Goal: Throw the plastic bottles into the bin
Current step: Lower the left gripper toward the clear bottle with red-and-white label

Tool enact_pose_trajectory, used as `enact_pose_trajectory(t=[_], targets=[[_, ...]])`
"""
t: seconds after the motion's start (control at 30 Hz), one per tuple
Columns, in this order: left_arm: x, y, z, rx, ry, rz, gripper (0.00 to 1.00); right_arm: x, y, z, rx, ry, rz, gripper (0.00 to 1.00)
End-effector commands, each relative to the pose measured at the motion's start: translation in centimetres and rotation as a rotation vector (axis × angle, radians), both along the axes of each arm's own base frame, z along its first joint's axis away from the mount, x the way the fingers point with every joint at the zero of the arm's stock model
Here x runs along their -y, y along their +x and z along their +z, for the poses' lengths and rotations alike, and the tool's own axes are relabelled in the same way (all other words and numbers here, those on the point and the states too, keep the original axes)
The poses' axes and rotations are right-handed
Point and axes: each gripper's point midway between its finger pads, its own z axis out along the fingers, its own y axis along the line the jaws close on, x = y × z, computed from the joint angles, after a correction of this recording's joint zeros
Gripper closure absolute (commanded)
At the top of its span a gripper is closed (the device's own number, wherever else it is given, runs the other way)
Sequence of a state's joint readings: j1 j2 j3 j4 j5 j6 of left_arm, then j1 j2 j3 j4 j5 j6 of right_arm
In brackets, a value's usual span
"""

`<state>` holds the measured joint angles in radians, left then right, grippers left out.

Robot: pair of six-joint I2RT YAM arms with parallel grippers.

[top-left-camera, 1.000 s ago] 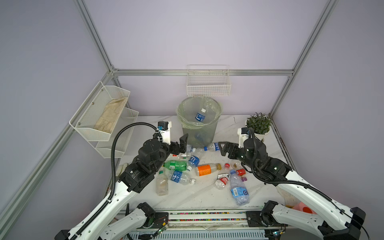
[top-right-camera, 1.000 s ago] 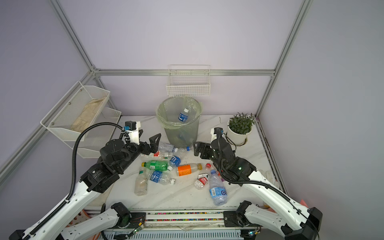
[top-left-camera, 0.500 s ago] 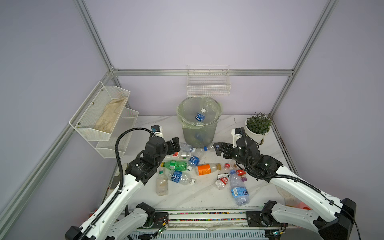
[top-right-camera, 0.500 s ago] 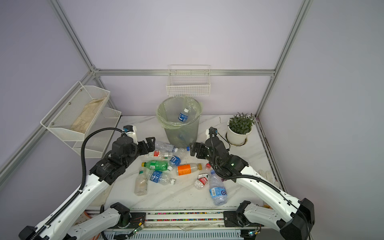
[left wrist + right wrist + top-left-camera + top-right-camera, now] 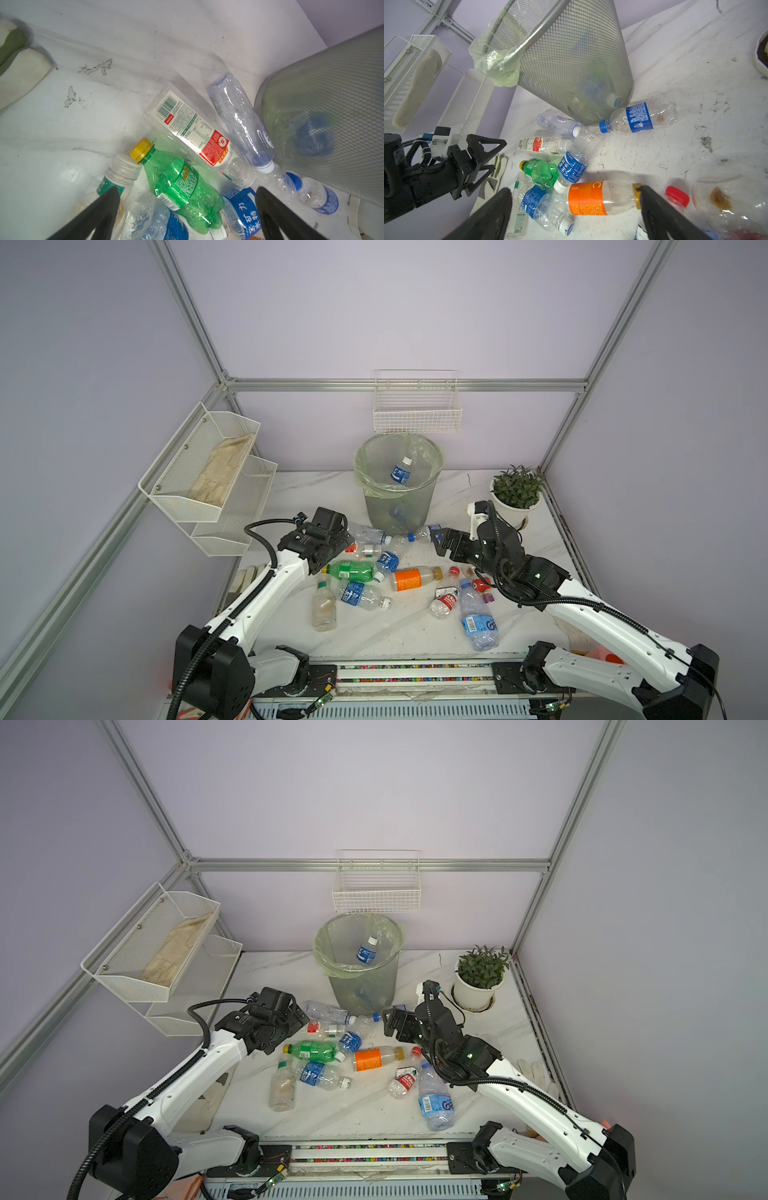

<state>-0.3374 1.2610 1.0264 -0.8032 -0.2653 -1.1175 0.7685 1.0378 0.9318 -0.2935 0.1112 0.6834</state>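
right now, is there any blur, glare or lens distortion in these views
Left wrist view: green bottle sharp, bin mesh soft, a bright sheen on the table. Right wrist view: wide-angle bend makes the upright bin look tilted. Both top views: even light, faint shadows, all sharp.

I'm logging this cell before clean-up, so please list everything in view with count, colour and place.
bin: one, grey mesh, pale green liner, back of table
bottle in the bin: at least one, clear, blue label
green bottle: one, yellow cap, lying near left arm
orange-labelled bottle: one, clear, mid-table
other bottles: about ten, clear, blue or red labels, scattered before bin
wire basket: one, white, back wall above bin
mesh shelf: one, white, two tiers, left wall
cloth: one, beige, upper tier
potted plant: one, white pot, back right
table: one, white marble
left gripper: open, empty
right gripper: open, empty
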Motion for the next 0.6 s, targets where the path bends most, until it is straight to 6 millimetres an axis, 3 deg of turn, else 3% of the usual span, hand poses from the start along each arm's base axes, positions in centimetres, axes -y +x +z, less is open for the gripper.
enact_pose_trajectory(t=[0.0, 0.37, 0.57], targets=[[-0.2, 1.8, 3.6, 0.083, -0.094, 0.122, 0.00, 0.4, 0.0, 0.6, 0.011, 0.028, -0.019, 0.03], [-1.2, 4.6, 2.2, 0.024, -0.181, 0.214, 0.00, 0.6, -0.1, 0.2, 0.009, 0.025, -0.026, 0.03], [-1.6, 6.0, -0.2, -0.050, -0.226, 0.269, 0.00, 0.5, 0.0, 0.0, 0.001, 0.025, -0.027, 0.03]])
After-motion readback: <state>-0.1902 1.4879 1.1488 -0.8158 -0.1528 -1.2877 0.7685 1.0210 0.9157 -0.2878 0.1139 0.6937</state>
